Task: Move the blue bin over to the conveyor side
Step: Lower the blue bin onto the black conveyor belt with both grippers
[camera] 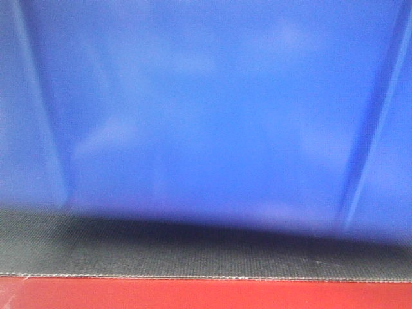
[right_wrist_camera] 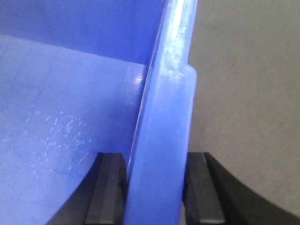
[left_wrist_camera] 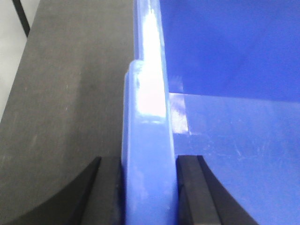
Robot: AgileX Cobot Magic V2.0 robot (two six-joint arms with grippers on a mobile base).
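Left gripper and right gripper each clamp the blue bin rim; uneven pull across the conveyor could twist it loose.

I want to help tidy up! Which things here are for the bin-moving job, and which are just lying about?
For the job: blue bin; conveyor; left gripper and right gripper, jaws shut on its rim.
Just lying about: pale surface and black bar beyond the belt.
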